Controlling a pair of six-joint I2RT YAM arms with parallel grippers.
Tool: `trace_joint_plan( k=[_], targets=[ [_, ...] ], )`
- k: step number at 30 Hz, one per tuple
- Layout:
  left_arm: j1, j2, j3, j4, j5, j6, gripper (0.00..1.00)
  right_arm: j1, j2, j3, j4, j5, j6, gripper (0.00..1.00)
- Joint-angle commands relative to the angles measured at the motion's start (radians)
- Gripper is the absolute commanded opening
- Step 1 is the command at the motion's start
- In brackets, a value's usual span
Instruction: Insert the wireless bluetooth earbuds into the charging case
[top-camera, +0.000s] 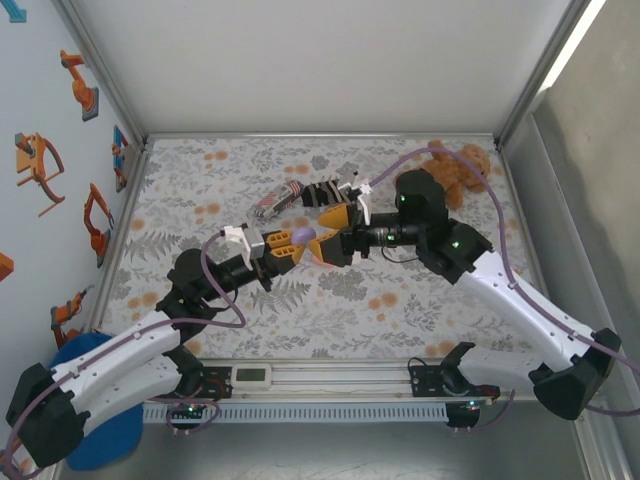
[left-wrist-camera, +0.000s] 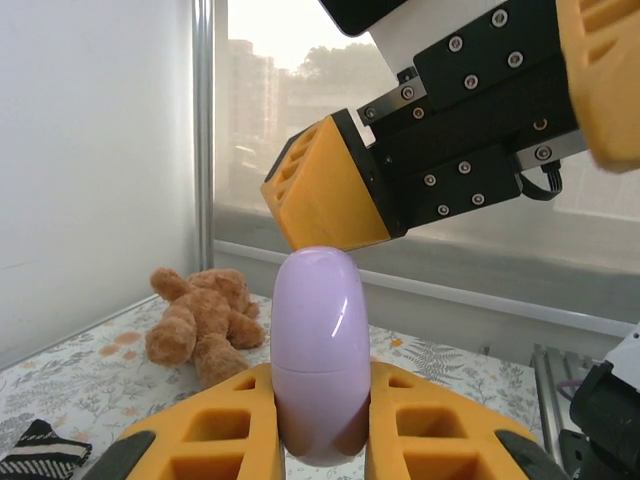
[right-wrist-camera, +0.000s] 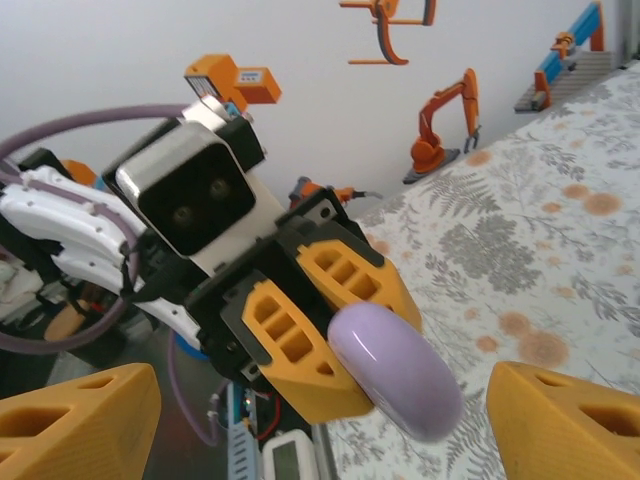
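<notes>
A pale purple, egg-shaped charging case (left-wrist-camera: 322, 345) is held sideways above the table with its lid closed, and my left gripper (left-wrist-camera: 322, 415) is shut on one end. Seen from above, the case (top-camera: 306, 237) hangs over the middle of the table, between the two arms. My right gripper (right-wrist-camera: 330, 405) is open, its yellow fingers (right-wrist-camera: 565, 420) spread wide on either side of the case's free end (right-wrist-camera: 400, 375) without touching it. One right finger (left-wrist-camera: 325, 195) hovers close to the case's free end. The earbuds are out of view.
A brown teddy bear (top-camera: 455, 172) lies at the far right of the flowered table (top-camera: 200, 190). A striped pouch (top-camera: 283, 198) and a dark object (top-camera: 325, 190) lie behind the grippers. A white display unit (top-camera: 250, 375) sits on the front rail.
</notes>
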Motion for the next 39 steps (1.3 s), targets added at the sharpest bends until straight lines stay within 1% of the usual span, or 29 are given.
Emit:
trace_joint_plan(
  k=[1, 7, 11, 15, 18, 21, 27, 39],
  targets=[
    [-0.001, -0.031, 0.012, 0.011, 0.040, -0.016, 0.00, 0.004, -0.063, 0.044, -0.121, 0.080, -0.196, 0.85],
    [-0.001, -0.057, 0.002, 0.002, 0.083, -0.031, 0.00, 0.004, -0.145, -0.034, -0.131, 0.122, -0.420, 0.86],
    [-0.003, -0.058, 0.004, 0.005, 0.123, -0.037, 0.00, 0.006, -0.157, -0.063, -0.143, 0.030, -0.599, 0.85],
    [-0.003, -0.055, 0.009, 0.015, 0.155, -0.041, 0.00, 0.005, -0.120, -0.049, -0.152, -0.004, -0.673, 0.85],
    [-0.005, -0.048, 0.015, 0.017, 0.174, -0.042, 0.00, 0.006, -0.056, 0.009, -0.187, -0.061, -0.692, 0.84],
    [-0.004, -0.041, 0.020, 0.021, 0.185, -0.041, 0.00, 0.010, -0.002, 0.055, -0.202, -0.115, -0.693, 0.79],
    [-0.006, -0.046, 0.018, 0.014, 0.187, -0.037, 0.00, 0.027, 0.028, 0.045, -0.160, -0.129, -0.688, 0.76],
    [-0.005, -0.052, 0.017, 0.008, 0.184, -0.032, 0.00, 0.036, 0.084, 0.078, -0.128, -0.132, -0.641, 0.51]
  ],
)
